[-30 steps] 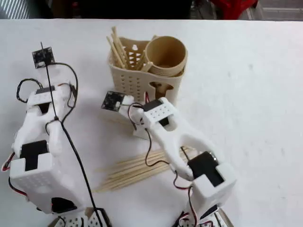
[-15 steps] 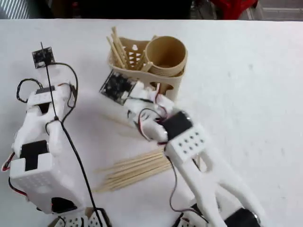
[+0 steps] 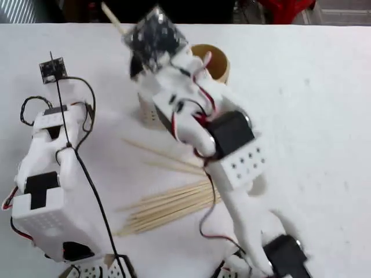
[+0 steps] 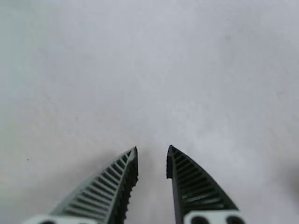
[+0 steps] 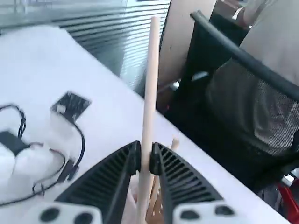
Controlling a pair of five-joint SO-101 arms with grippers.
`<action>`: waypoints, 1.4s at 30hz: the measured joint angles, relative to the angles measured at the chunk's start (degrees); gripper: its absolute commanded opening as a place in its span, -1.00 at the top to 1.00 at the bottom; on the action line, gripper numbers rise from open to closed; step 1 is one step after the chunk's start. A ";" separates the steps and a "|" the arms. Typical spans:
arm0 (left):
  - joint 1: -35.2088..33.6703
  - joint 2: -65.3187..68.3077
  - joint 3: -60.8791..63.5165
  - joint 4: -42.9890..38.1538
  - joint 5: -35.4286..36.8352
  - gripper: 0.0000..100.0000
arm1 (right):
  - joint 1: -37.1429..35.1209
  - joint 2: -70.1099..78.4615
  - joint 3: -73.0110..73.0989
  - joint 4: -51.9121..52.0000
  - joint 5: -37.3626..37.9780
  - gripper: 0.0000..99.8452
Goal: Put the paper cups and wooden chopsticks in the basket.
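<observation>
My right gripper is shut on one wooden chopstick, held raised above the basket. In the high view that gripper hangs over the basket's left part, and the chopstick sticks out toward the far edge. The cream basket is mostly hidden under the arm; the rim of a paper cup inside it shows. A pile of chopsticks lies on the table near the arm's base, with two loose ones just beyond. My left gripper hovers slightly open over bare table, holding nothing.
The left arm rests at the table's left side with its cable and a small circuit board. A black chair stands beyond the table's far edge. White table stretches to the right.
My right arm rose from the table in front of the basket to above it, carrying one chopstick. The left arm stayed still.
</observation>
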 measured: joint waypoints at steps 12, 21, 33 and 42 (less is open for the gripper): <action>0.00 0.00 0.00 0.00 0.00 0.77 | 1.05 11.43 -2.73 -22.86 -1.23 0.97; 0.00 0.00 0.00 0.00 0.00 0.77 | 5.89 19.08 -2.81 -24.62 -4.75 0.91; 0.00 0.00 0.00 -1.32 0.00 0.77 | 6.07 19.34 -2.90 -14.07 -7.12 0.63; 0.00 0.00 0.00 -2.64 0.00 0.77 | -3.34 5.01 -3.60 18.20 4.31 0.73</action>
